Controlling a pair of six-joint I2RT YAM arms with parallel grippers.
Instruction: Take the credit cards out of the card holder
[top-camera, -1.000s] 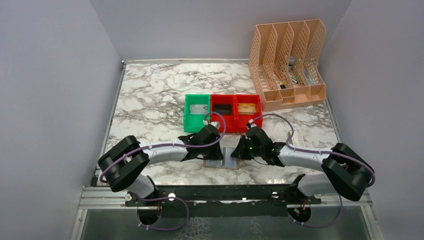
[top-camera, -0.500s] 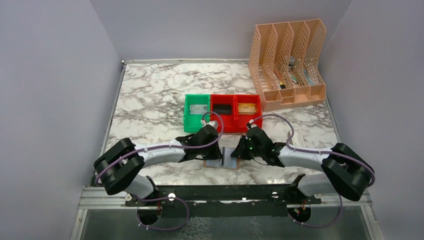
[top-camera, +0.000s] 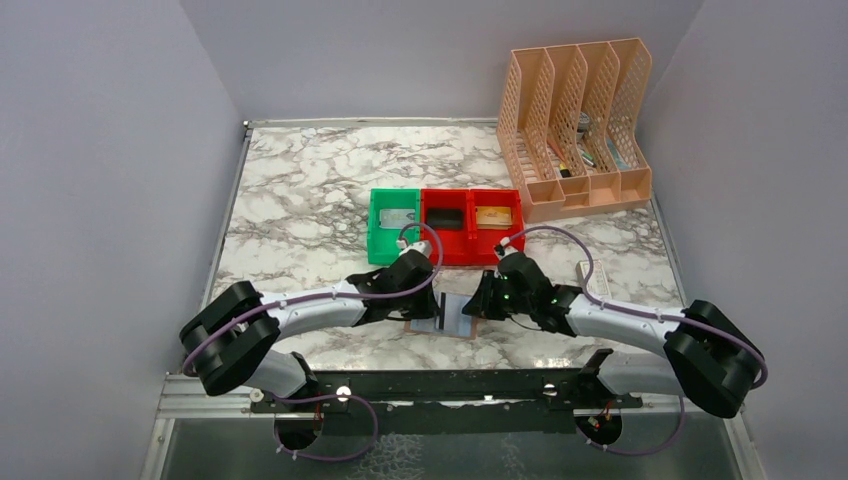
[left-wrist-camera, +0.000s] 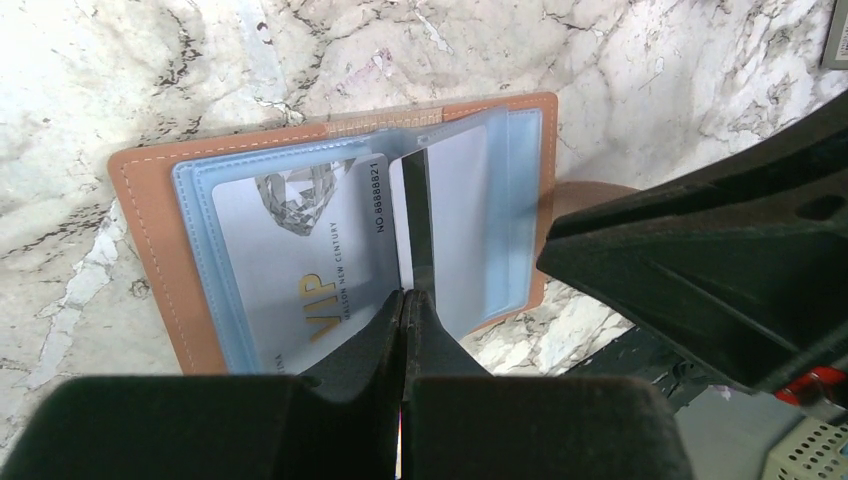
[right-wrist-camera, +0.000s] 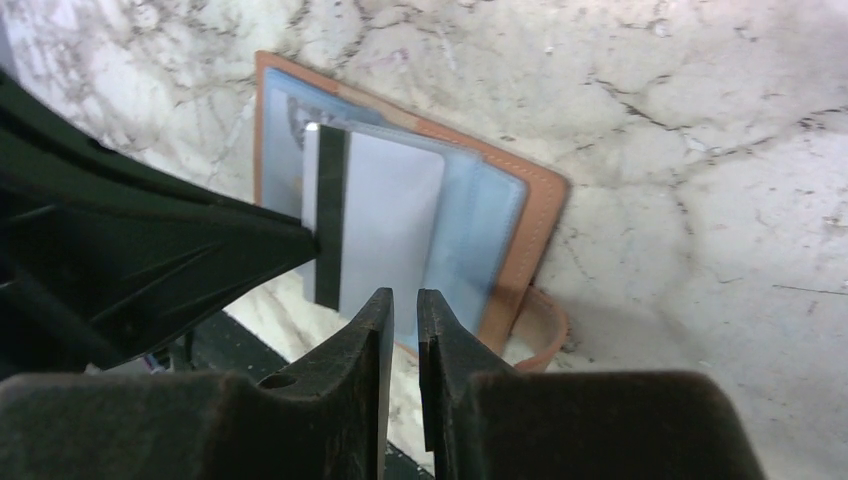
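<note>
Left wrist: left gripper (left-wrist-camera: 405, 300) is pinching a card (right-wrist-camera: 385, 215), and unless my nearly-shut right gripper (right-wrist-camera: 403, 305) pins the card holder (left-wrist-camera: 150, 230), it'll lift too.

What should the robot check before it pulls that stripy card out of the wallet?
1. The card holder lies open on the table: ok.
2. The left gripper is pinched shut on the striped card: ok.
3. The striped card is clear of the holder: not yet.
4. The right gripper is steadying the holder: cannot tell; its fingers are nearly closed at the holder's edge.
5. The VIP card is out: not ok, it sits tucked inside.
</note>
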